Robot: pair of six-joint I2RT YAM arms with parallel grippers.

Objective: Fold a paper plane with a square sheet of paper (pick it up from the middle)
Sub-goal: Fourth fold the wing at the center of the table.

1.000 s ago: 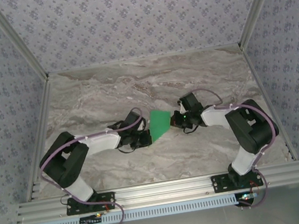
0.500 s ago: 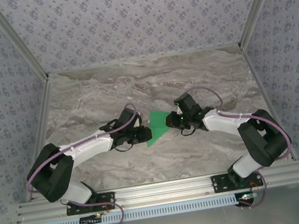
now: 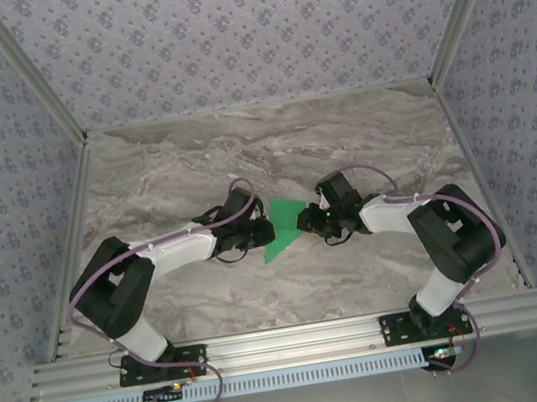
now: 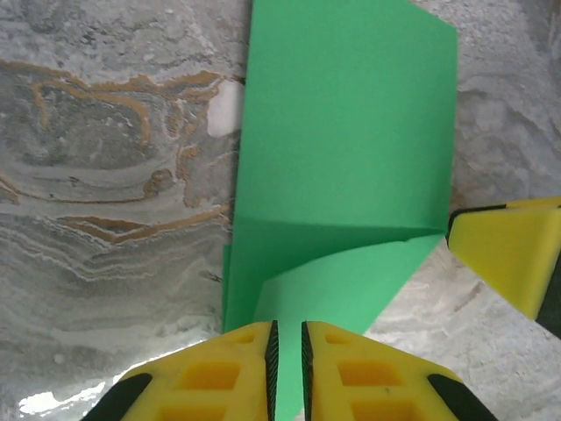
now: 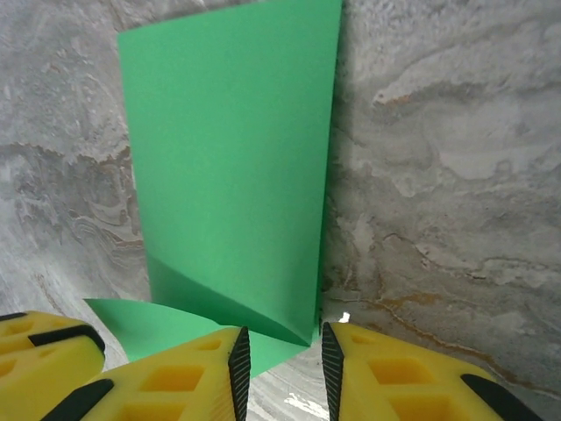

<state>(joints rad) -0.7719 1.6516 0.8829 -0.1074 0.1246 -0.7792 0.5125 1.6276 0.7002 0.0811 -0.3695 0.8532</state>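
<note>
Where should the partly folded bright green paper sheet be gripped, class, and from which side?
Pinch the lifted flap edge of the bright green paper sheet, coming low from the side like the left tool: the rest lies thin and flat on the marble table.

The folded green paper [image 5: 232,167] showed a slanting crease low down, marble desk [image 5: 438,175] to either side of it. Just below the paper sat the right hand [image 5: 280,373], yellow fingers parted, the paper's bottom corner between them. The left hand [image 5: 53,346] sat beside the paper's lower flap.
</note>
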